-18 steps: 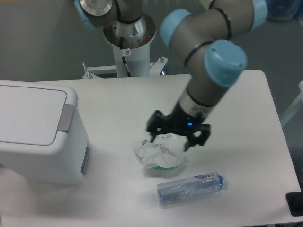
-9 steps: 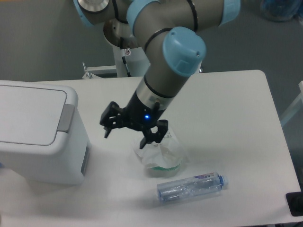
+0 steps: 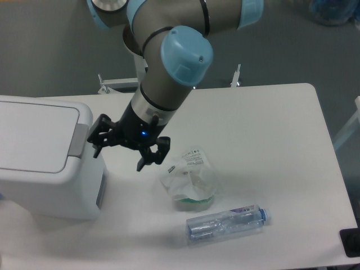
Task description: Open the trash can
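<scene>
A robot arm point(image 3: 169, 73) with grey segments and pale blue joint caps reaches down from its pedestal point(image 3: 152, 48) at the far edge of a white table point(image 3: 270, 146), carrying its black hand point(image 3: 122, 151) high over the tabletop. The hand's two fingers are spread wide and grip nothing; one fingertip point(image 3: 97, 147) hangs just beside the right-hand upper edge of the trash can point(image 3: 48, 160), close to the grey tab point(image 3: 79, 140) on its lid, though whether it touches the tab cannot be told. The other fingertip hovers further right over bare table. A small blue light glows on the hand's body.

The trash can, a large white boxy bin with rounded corners, stands at the left side of the table, partly cut off by the picture's left edge, its flat lid point(image 3: 34, 136) lying closed.

To the right of the hand, near the middle of the table, sits a crumpled clear plastic bag point(image 3: 189, 177) with white paper and something green inside. Just nearer the camera lies an empty clear plastic bottle point(image 3: 226, 223) on its side, its blue cap pointing right. The bag and bottle lie well apart from the trash can.
</scene>
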### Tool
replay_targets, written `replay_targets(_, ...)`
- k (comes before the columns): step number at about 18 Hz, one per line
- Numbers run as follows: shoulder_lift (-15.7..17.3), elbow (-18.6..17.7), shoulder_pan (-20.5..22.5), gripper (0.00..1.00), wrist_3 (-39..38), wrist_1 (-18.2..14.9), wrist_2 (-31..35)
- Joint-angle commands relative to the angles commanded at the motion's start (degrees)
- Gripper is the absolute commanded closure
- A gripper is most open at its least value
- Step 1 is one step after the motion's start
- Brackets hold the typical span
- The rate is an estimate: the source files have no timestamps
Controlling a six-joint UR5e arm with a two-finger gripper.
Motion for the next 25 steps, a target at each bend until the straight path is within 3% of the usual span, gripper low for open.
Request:
replay_targets(4, 0.5, -0.6, -0.6, 0.0, 0.0, -0.2, 0.4)
replay_targets(7, 1.9, -3.7, -0.8, 0.0, 0.0, 0.6, 1.1)
replay_targets(25, 1.8, -4.0, -0.8, 0.0, -0.2, 0.5, 1.8)
